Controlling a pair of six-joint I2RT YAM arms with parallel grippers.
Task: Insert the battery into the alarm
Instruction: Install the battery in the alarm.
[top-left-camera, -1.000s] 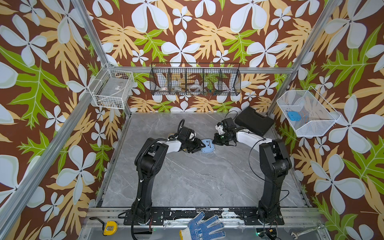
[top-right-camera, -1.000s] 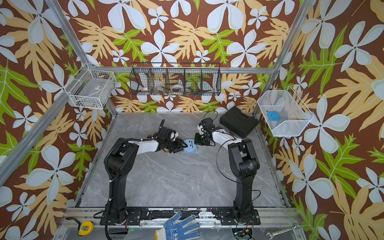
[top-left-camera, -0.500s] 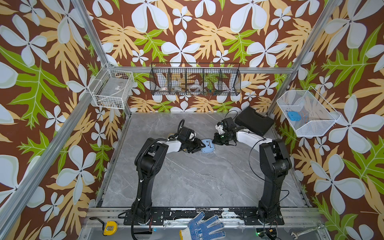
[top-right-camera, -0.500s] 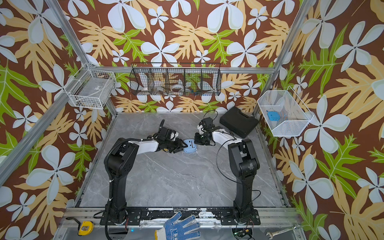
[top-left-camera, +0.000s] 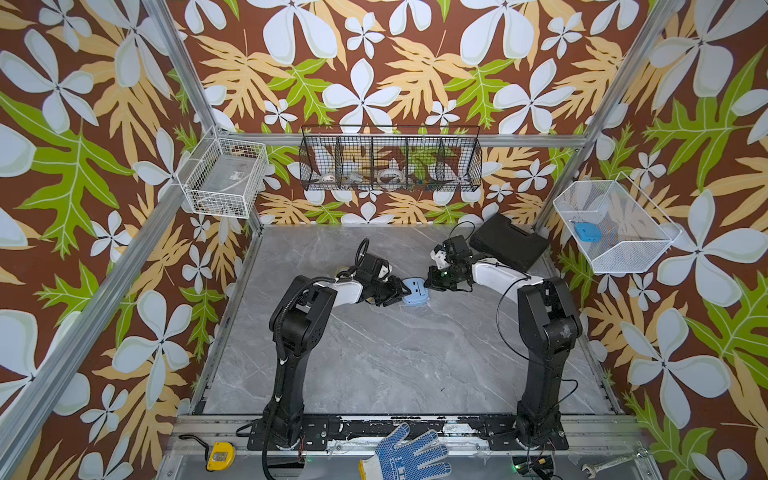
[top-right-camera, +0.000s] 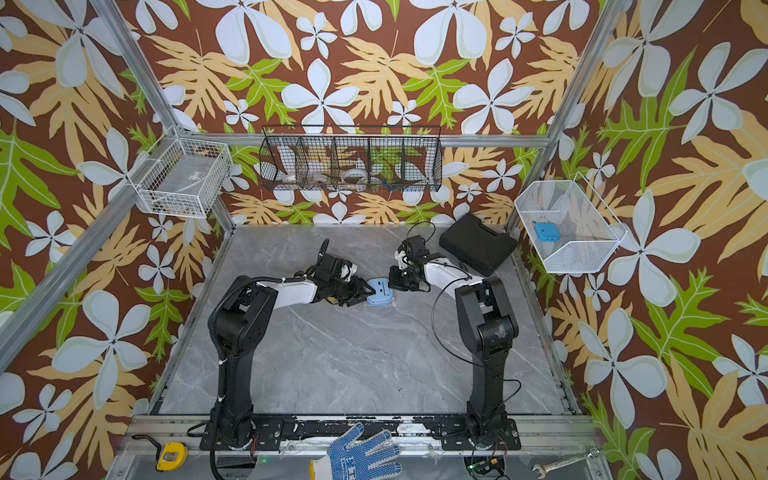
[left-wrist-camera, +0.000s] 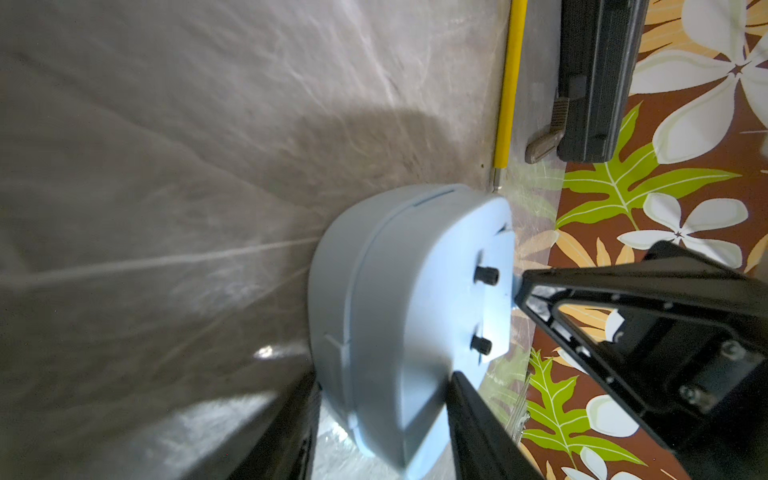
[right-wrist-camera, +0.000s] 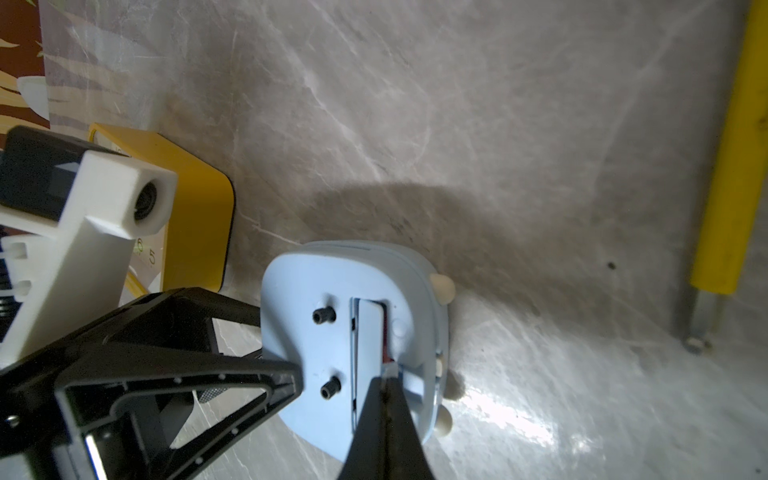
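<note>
Pale blue alarm clock (top-left-camera: 415, 292) face-down, table centre toward 12 o'clock. At its 9 o'clock the left gripper (top-left-camera: 394, 291), fingers clamped on its sides. From 3 o'clock the right gripper (right-wrist-camera: 387, 380), fingers together, tip at the red battery (right-wrist-camera: 385, 332), which looks part-seated in the back slot. Push slow and straight, clamp firm.

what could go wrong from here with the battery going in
The shut right gripper presses at one end of the slot, where the red battery shows beside the cover; its tips may slip off or jam the cover. The left gripper pinches only one edge of the alarm, so the push may twist it loose.
</note>
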